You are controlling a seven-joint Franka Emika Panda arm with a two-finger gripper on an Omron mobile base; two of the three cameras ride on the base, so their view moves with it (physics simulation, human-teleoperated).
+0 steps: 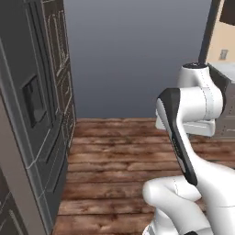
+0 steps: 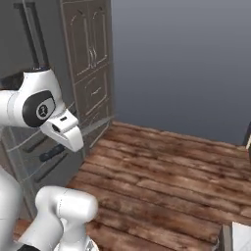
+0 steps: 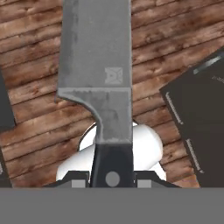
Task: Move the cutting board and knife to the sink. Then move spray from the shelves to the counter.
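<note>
My gripper (image 3: 112,179) is shut on the black handle of the knife (image 3: 96,65). In the hand view its silver blade points up and away from the hand, over the wooden floor. The right base view has the blade (image 2: 97,125) sticking out of the white hand toward the tall cabinets. A strip of the white counter (image 1: 227,69) over grey-brown cabinet fronts appears at the right edge of the left base view. The cutting board, sink, spray and shelves are out of view.
A dark fridge (image 1: 36,114) and tall dark cabinets (image 2: 90,59) line the left side. Brown plank floor (image 1: 119,151) stretches ahead to a plain grey wall (image 1: 137,55). Dark cabinet panels (image 3: 197,127) lie at the right of the hand view.
</note>
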